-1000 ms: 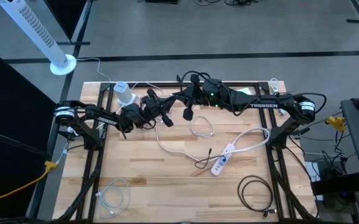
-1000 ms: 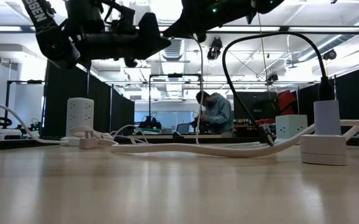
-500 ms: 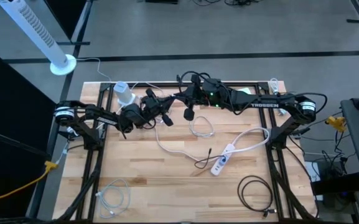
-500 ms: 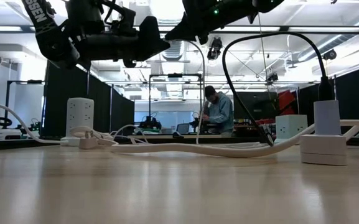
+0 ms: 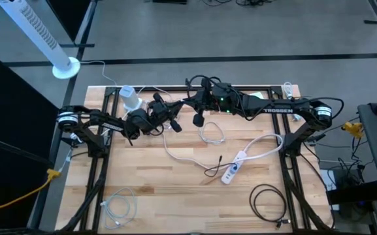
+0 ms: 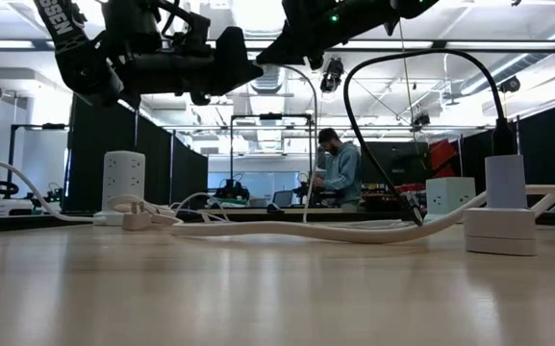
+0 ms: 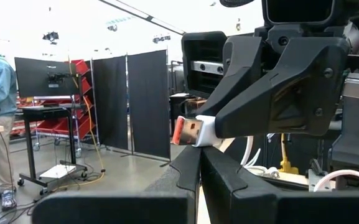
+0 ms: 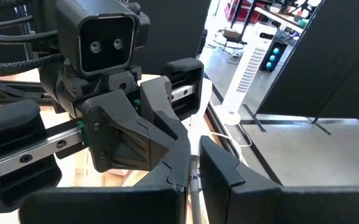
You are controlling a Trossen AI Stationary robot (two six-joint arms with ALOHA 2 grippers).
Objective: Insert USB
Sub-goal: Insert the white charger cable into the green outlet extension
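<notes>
Holding the USB plug point(image 7: 191, 130) aloft at the table's twelve o'clock, our right gripper point(image 7: 199, 132) is clamped on it; our left gripper point(image 5: 175, 125), fingers together, faces it. We judge insertion undone: power strip point(image 5: 234, 168) lies at five o'clock.

A white USB plug point(image 7: 199, 131) with a metal tip and orange insert sits at the left wrist frame's centre, level, tip pointing left, held aloft.

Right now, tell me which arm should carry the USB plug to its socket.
Right. The right gripper is shut on the white USB plug, orange tip exposed; the left gripper is shut just beneath it.
</notes>
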